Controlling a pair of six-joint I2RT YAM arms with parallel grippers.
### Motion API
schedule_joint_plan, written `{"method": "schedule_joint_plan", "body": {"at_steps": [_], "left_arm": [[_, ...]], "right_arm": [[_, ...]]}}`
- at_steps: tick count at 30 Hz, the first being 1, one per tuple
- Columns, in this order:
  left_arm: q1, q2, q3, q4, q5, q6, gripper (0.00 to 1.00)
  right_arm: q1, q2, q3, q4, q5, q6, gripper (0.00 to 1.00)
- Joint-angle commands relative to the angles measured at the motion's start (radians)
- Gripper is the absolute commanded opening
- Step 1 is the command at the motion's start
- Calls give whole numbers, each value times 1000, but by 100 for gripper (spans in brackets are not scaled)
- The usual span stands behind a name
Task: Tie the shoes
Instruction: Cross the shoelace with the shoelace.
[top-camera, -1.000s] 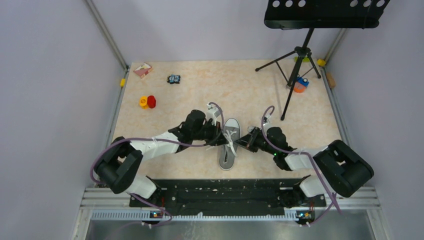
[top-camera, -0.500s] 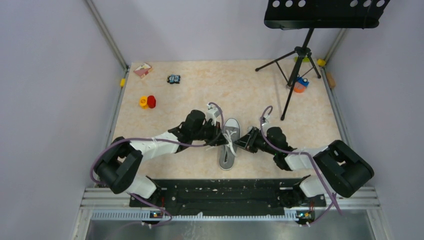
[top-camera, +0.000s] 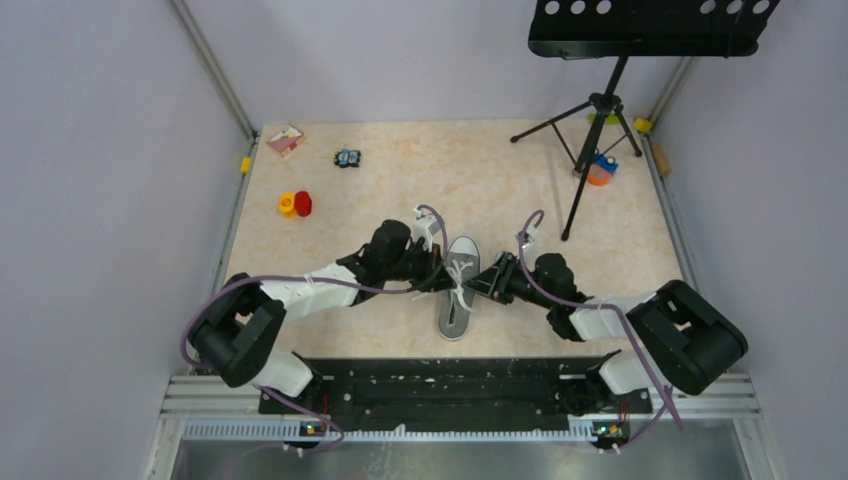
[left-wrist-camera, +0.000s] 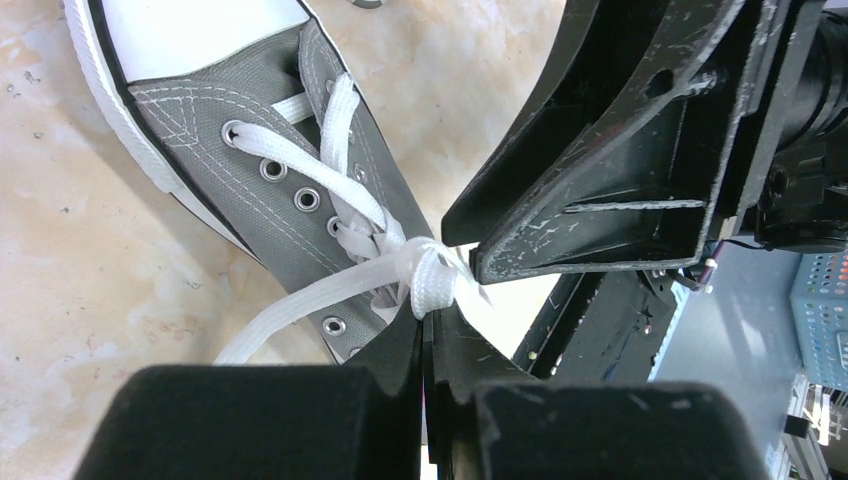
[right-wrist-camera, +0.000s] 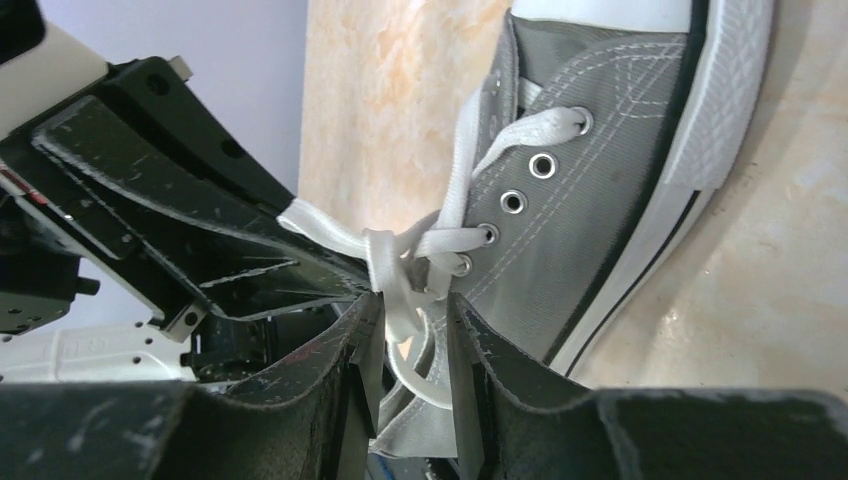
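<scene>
Your two grippers meet over the grey sneaker (top-camera: 457, 292), one clamped on the laces (left-wrist-camera: 340, 205) and one standing apart.

The sneaker lies flat on the table (top-camera: 400, 180) near its front middle, toe pointing away from the arm bases, between the two arms. Your left gripper (left-wrist-camera: 428, 325) comes in from the sneaker's left with its jaws pressed together. The bunched knot (left-wrist-camera: 435, 280) sits right at its tips, and it looks pinched there, though the fingers hide the exact contact. Your right gripper (right-wrist-camera: 410, 320) comes in from the other side with its jaws parted. A loose white strand hangs in the gap between its fingers (right-wrist-camera: 462, 340) without being squeezed. The tips of both grippers nearly touch just above the lower eyelets, with the knot between them.
</scene>
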Motion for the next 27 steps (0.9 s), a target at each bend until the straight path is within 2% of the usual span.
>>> {"method": "schedule_joint_plan", "body": {"at_steps": [1,9,16,18,23,27], "left_arm": [[3,5,14,17,12,12,0],[4,2,14,18,16,13,0],[5,-2,15,17,17,12,0],[3,-2,14,19,19,12,0],[5,-1,15,26,18,8,0],[4,0,17,27,17,7,0]], "right_arm": [[-2,-17,21,96,-15,-18,31],[-2,-8,42,59,-9,-39,31],[-2,5,74,23,-6,-56,19],[-2,8,82,8,-8,-64,18],[-2,23,99,-26,-16,-80,27],[-2,31,101,-51,-10,-92,29]]}}
